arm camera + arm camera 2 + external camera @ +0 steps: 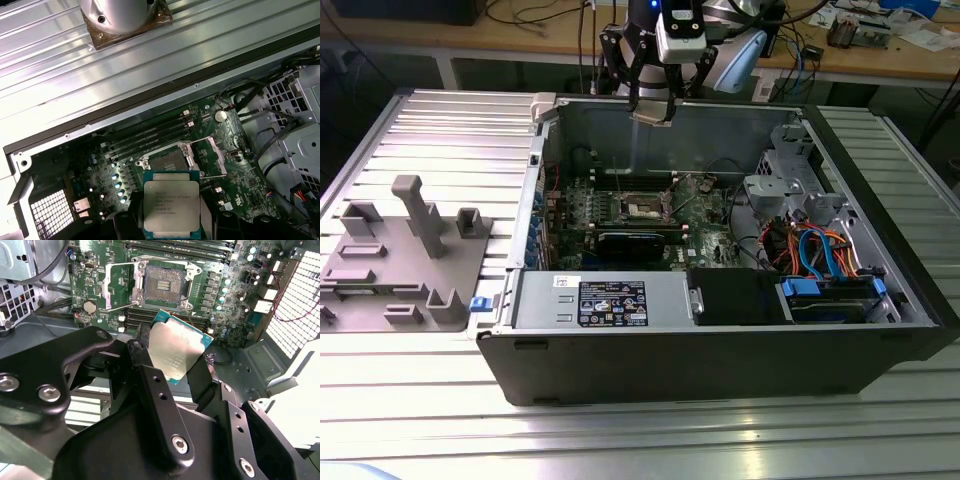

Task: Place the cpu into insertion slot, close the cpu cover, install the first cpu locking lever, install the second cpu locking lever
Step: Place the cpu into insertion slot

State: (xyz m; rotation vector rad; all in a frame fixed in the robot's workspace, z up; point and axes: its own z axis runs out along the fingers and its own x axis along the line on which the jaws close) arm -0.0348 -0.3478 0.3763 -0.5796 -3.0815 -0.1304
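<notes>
My gripper [653,100] hangs above the back wall of the open computer case [720,360]. It is shut on the cpu [175,347], a flat square chip with a silver top and a green edge, held by two opposite sides between the black fingers [142,342]. In the first wrist view the cpu [171,205] hovers well above the motherboard, just short of the insertion slot [165,162]. The insertion slot [164,284] lies bare, its dark centre showing. The cpu cover [117,285] is swung open and lies flat beside the slot.
Memory slots [150,137] run along one side of the slot. A black card [630,243] and a labelled power supply [610,300] sit nearer the case front. A drive cage with orange and blue cables [820,250] fills the exterior view's right. A grey fixture tray [400,260] lies outside.
</notes>
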